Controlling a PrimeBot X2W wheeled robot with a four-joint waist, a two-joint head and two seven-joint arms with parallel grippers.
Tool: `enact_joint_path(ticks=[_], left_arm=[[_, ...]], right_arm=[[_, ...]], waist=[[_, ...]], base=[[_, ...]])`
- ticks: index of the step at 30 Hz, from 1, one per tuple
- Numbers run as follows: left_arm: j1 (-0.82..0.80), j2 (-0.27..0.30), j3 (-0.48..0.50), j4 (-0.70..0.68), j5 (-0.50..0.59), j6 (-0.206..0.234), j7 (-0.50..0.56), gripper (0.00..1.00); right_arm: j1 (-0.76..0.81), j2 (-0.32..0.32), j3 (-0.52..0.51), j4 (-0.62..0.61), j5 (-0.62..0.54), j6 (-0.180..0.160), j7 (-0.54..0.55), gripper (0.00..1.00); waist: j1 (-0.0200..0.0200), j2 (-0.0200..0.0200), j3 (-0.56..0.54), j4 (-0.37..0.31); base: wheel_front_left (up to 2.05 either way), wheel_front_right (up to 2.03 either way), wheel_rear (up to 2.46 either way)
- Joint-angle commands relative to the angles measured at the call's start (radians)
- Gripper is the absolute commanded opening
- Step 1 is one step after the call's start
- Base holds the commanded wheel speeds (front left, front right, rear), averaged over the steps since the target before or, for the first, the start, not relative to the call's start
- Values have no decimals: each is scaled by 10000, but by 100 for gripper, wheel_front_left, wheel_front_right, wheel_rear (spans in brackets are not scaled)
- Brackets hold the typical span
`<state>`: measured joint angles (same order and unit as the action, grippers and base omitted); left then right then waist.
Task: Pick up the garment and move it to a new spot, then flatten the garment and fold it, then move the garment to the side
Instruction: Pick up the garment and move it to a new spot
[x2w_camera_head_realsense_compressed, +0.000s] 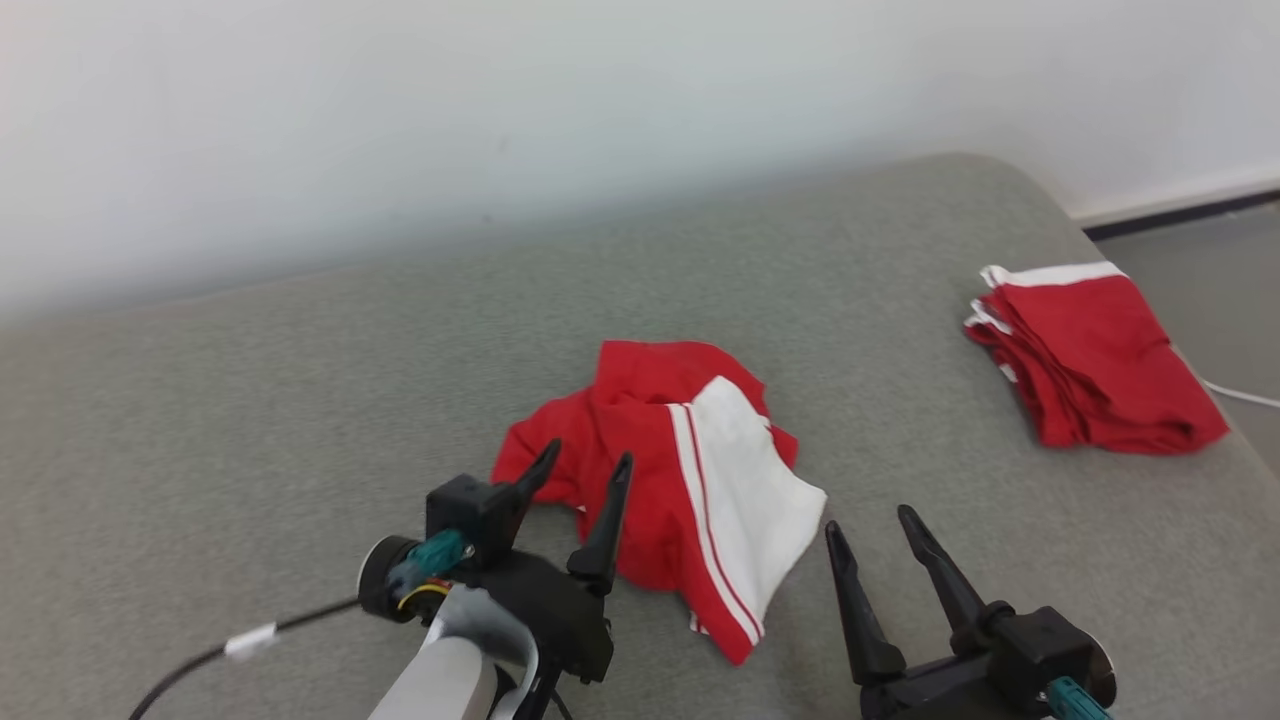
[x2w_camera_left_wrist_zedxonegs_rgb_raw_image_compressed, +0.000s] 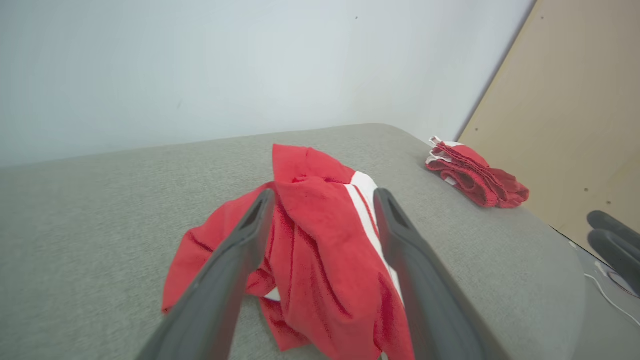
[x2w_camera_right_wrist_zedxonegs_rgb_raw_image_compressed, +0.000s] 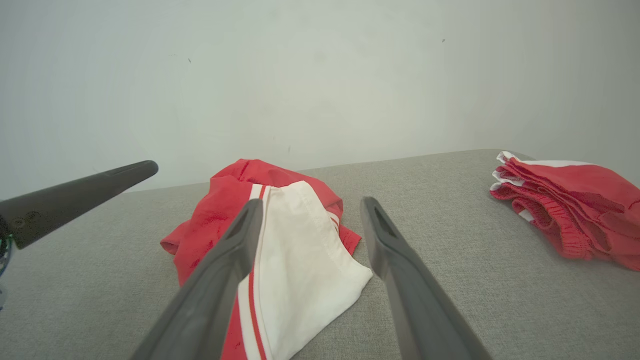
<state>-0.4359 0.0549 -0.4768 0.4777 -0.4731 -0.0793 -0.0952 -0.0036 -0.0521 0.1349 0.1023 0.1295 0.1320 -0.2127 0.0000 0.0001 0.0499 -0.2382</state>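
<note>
The grey padded surface (x2w_camera_head_realsense_compressed: 300, 400) runs back to a pale wall (x2w_camera_head_realsense_compressed: 500, 100) along its far edge. It rounds off at the far right corner, where the floor (x2w_camera_head_realsense_compressed: 1220, 270) begins. Bare grey cover stretches wide from the middle toward the left side, and a narrower strip lies between the middle and the right edge.

One crumpled garment (x2w_camera_head_realsense_compressed: 655, 400), red with a white panel and white stripes, lies loose near the middle of the surface, towards the near edge. The left gripper (x2w_camera_head_realsense_compressed: 585, 465) hangs over the garment's left part with its two fingers spread wide and nothing between them; in the left wrist view the red cloth (x2w_camera_left_wrist_zedxonegs_rgb_raw_image_compressed: 310, 225) shows between the parted fingers of that gripper (x2w_camera_left_wrist_zedxonegs_rgb_raw_image_compressed: 324, 197). The right gripper (x2w_camera_head_realsense_compressed: 870, 525) is released too, its fingers apart, with its tips just right of the garment's white corner, over bare cover.

One folded pile of red-and-white cloth (x2w_camera_head_realsense_compressed: 1095, 360) sits by the right edge, near the rounded corner, well apart from both grippers. How many pieces it holds I cannot tell.
</note>
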Motion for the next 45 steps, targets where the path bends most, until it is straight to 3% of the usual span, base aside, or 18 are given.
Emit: enact_joint_path(ticks=[1,6,12,19,30,45], left_arm=[[281,52,45,-132,119,72,-290,100],[1123,335,443,-966,291,394,-1453,100],[2496,444,1856,-3043,822,940,-1698,100],[4317,215,3446,-4544,1831,792,-1700,100],[6083,62,4982,-4115,2730,444,-1703,100],[6342,-43,5300,-3671,2798,68,-1706,100]], right_arm=[[116,30,-70,-8,-43,-23,-40,100],[286,32,-342,-76,-52,-23,-19,100],[494,33,-849,-83,127,-23,-105,100],[713,26,-1219,57,58,-23,-145,100],[1192,31,-1867,455,-242,-21,-244,100],[1303,30,-1755,368,-302,-23,-59,100]], waist=[[0,-1,-376,646],[0,-1,-563,1067],[0,-1,-690,1404],[0,-1,-801,1528],[0,-1,-925,1438],[0,-1,-837,1392]], base=[[0,0,0],[0,0,0],[0,0,0],[0,0,0],[0,0,0],[0,0,0]])
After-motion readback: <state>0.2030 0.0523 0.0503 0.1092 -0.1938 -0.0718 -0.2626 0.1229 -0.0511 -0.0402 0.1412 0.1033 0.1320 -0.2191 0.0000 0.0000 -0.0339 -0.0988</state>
